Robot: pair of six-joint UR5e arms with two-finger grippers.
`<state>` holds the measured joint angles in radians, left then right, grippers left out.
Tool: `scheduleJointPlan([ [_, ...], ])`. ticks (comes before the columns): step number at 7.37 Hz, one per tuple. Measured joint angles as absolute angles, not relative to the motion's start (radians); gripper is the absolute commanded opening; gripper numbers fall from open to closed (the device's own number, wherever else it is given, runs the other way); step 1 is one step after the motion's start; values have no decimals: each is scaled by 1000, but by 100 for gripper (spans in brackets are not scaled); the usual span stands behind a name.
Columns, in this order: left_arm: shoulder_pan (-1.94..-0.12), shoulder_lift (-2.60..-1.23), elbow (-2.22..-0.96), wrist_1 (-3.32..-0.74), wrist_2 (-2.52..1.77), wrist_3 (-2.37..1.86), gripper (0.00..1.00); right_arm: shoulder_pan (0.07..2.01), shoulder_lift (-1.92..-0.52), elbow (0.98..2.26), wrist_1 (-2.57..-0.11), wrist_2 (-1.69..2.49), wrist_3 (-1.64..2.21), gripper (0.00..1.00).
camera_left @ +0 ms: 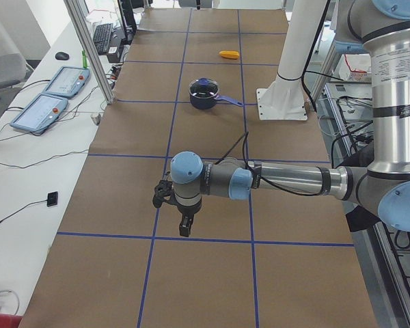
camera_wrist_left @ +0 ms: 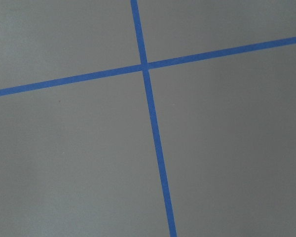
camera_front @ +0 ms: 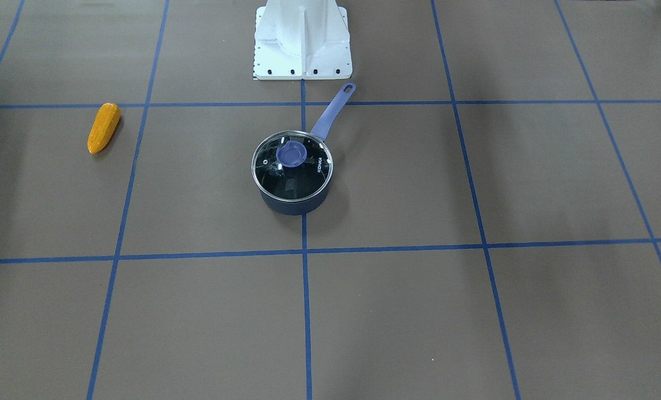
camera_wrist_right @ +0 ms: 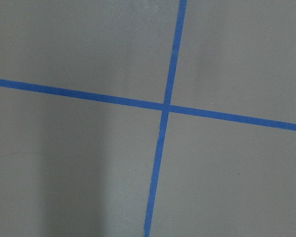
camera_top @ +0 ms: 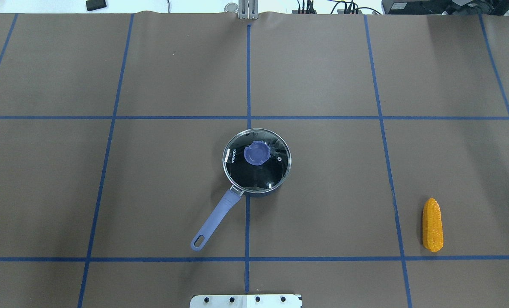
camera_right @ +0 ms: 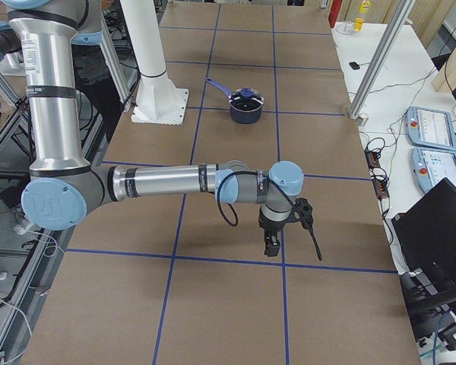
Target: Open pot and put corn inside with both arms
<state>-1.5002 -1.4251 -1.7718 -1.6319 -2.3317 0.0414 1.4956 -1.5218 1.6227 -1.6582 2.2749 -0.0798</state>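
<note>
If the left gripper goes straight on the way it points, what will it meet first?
Most likely the brown paper-covered table, close to a crossing of blue tape lines: the left gripper points downward, and its wrist view shows nothing else.

We see only a flat grey-brown paper table cover [camera_wrist_left: 227, 153], where two blue tape lines [camera_wrist_left: 156, 138] cross near the top.

The left arm's black two-finger pincer [camera_left: 183, 229] and the right arm's black two-finger pincer [camera_right: 271, 246] showed only in side views, jaws too small to judge. The white base pedestal [camera_front: 302, 44] was cut off by the front-facing view's top edge.
</note>
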Motion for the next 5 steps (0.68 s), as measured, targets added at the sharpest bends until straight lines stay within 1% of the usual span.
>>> scheduleJointPlan([
  [3,-1500,-1426,-1777,-1631,-2331,40,98,1496,-1522,1621,-1653,2275,-79,100],
  [5,-1500,-1431,-1779,-1639,-2331,39,98,1496,-1542,1606,-1551,2274,-76,100],
])
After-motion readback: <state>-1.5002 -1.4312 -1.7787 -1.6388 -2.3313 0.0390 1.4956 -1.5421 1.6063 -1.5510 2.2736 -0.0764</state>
